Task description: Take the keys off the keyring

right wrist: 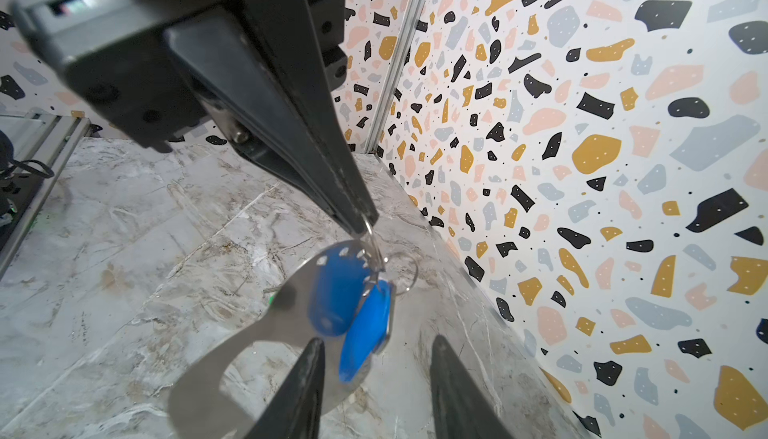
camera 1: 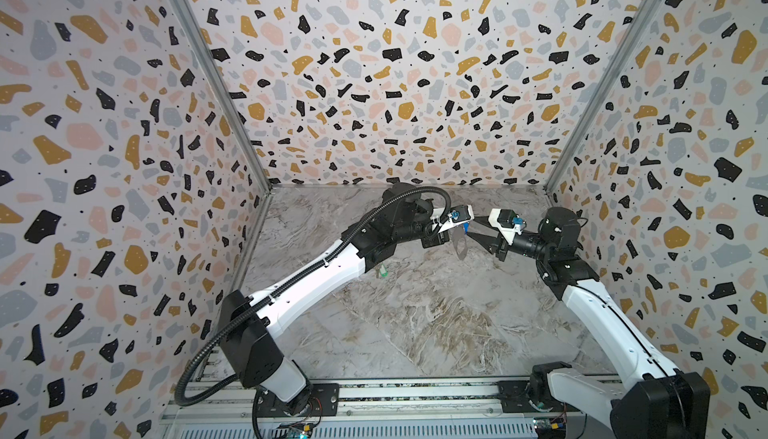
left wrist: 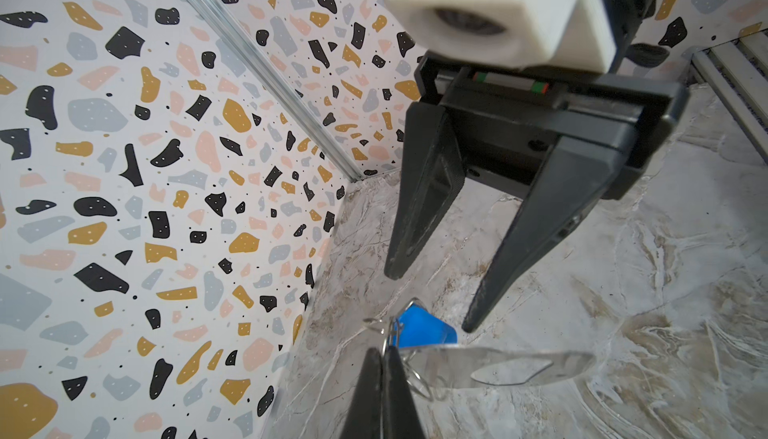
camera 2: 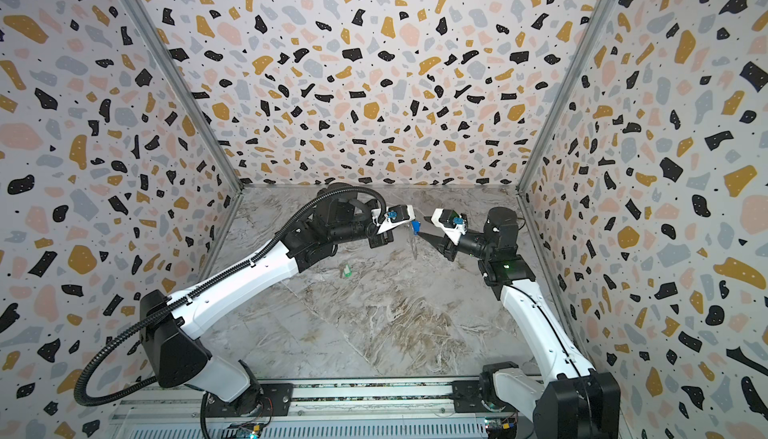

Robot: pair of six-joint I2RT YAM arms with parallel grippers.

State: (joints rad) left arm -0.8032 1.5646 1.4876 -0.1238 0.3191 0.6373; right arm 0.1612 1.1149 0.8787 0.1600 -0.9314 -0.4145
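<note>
My left gripper (left wrist: 382, 351) is shut on the thin wire ring (right wrist: 405, 270) of the keyring and holds it above the table. The keyring's flat grey tab (left wrist: 498, 364) (camera 1: 461, 245) with its oval cut-out hangs from that ring. The blue-tagged key (right wrist: 365, 333) (left wrist: 424, 329) (camera 2: 414, 227) dangles against the tab. My right gripper (right wrist: 378, 343) (camera 1: 471, 227) is open, with one finger on each side of the blue tag's lower end, gripping nothing. The green-tagged key (camera 1: 382, 271) (camera 2: 347, 270) lies alone on the marble table, left of and nearer than the grippers.
The marble tabletop (camera 1: 415, 324) is boxed in by terrazzo-patterned walls on three sides. The back wall (camera 1: 395, 83) stands close behind both grippers. A metal rail (camera 1: 374, 399) carrying the arm bases runs along the near edge.
</note>
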